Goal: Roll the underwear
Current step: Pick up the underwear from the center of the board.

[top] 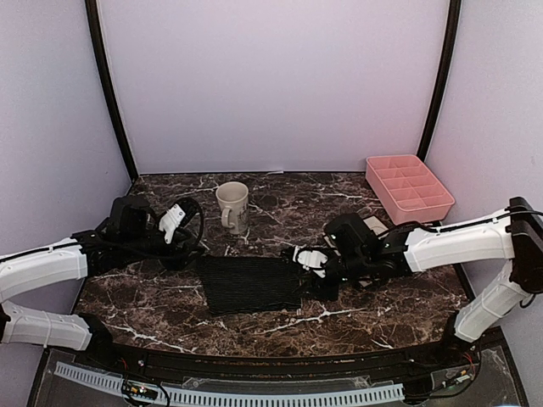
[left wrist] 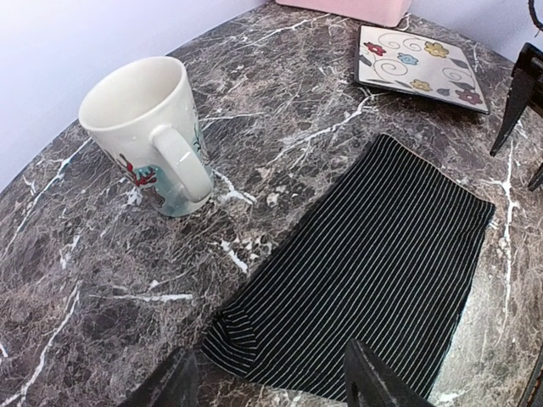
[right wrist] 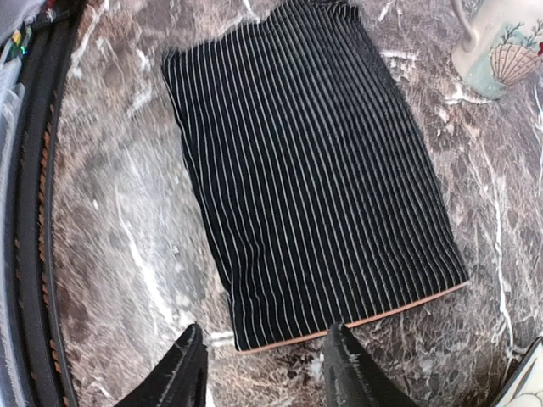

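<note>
Standing open and empty, left tool (left wrist: 270, 354) and right tool (right wrist: 265, 331) flank black underwear (top: 252, 284); right arm (top: 450, 242) half-masks plate (left wrist: 420, 58)

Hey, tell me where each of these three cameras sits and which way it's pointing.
Top external: above and behind the bases, looking down at the table; left arm and right arm show.
Left wrist: on the left arm, facing across the underwear toward the mug and plate; its fingertips show.
Right wrist: on the right arm, looking down on the underwear; its fingertips show.
Shared: underwear and mug appear in all three.
</note>
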